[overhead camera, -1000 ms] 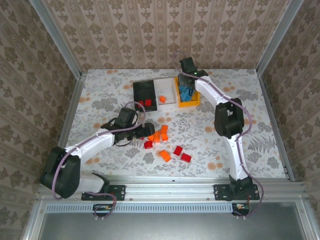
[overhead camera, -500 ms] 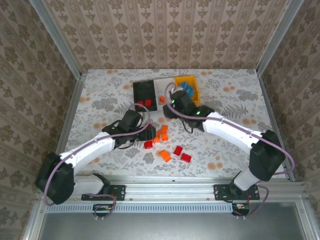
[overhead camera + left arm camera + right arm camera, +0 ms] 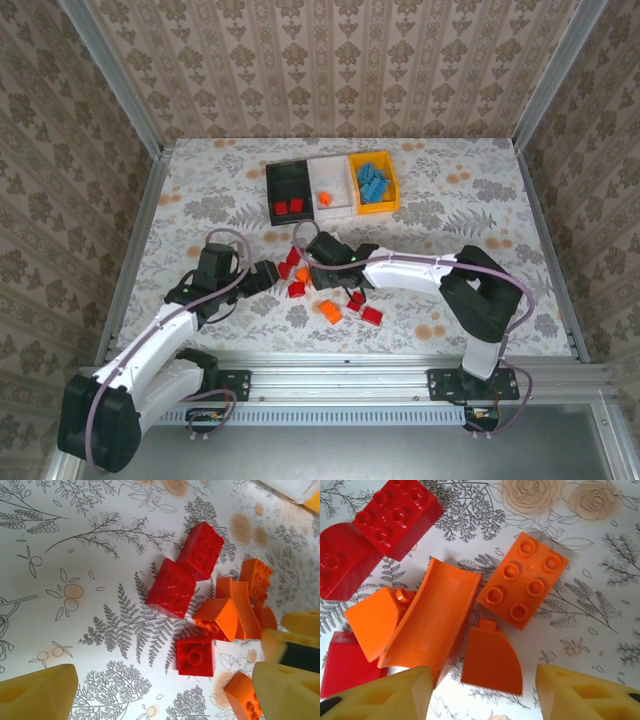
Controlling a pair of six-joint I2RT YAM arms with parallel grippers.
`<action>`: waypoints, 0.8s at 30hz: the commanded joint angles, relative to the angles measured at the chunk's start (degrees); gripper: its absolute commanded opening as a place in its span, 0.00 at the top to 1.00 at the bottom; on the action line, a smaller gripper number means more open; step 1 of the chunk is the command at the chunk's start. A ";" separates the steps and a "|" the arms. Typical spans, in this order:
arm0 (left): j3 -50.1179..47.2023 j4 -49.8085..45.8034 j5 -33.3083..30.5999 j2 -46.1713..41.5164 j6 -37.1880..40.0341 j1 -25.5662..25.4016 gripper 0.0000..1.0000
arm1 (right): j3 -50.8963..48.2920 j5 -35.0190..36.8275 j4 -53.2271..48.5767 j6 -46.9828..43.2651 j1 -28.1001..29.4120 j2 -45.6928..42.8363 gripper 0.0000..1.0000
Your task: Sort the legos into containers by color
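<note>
No writing, label, brand, number or sign can be read in any view. The studs on the legos (image 3: 522, 587) show no legible lettering, and the surface (image 3: 75, 555) bears a leaf-and-flower print without words

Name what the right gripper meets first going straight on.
Likely the small rounded orange brick lying between the fingers of the right gripper, beside the curved orange piece; depth is unclear.
</note>
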 commanded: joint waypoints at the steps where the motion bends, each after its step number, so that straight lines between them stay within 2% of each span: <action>1: -0.49 -1.20 1.67 -3.00 -0.96 0.67 0.07 | 1.54 2.80 -2.53 -0.28 -0.60 1.76 0.44; 11: -1.84 -1.81 1.84 -5.26 -0.77 1.52 0.07 | 0.46 4.33 -2.59 -0.72 -2.90 1.82 0.47; 15: -1.85 -1.07 2.13 -4.34 -0.65 1.65 0.07 | -2.40 1.97 -1.39 -1.11 -4.46 -1.60 0.48; 24: -1.69 1.35 3.63 -1.10 -1.35 1.65 0.07 | -3.03 -0.40 -0.71 -1.27 -4.26 -2.40 0.48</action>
